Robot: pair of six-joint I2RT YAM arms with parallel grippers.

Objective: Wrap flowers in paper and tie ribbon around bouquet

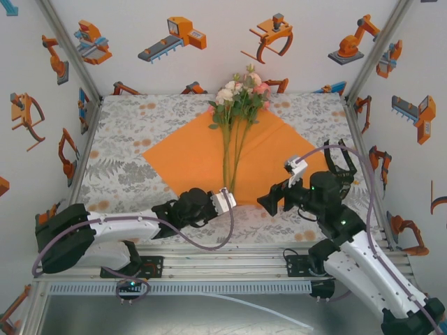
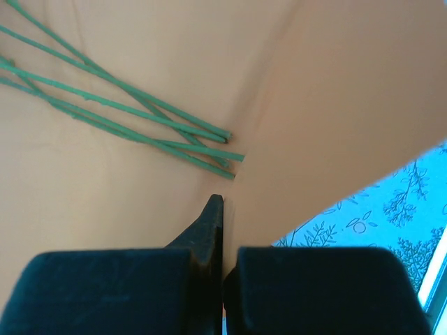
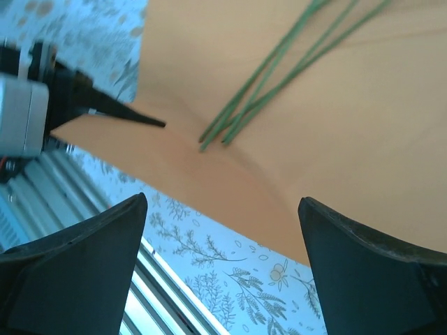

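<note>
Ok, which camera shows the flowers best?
Top external: the whole flowers, blossoms to stem tips, lie on the paper. The left wrist view gives just the cut stem ends; the right wrist view likewise.

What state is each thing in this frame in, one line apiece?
flowers: unwrapped, lying on the paper, stem ends toward its near corner.
paper: spread open on the tablecloth, near corner pinched.
left gripper: shut on the paper's near corner.
right gripper: open, holding nothing.
</note>
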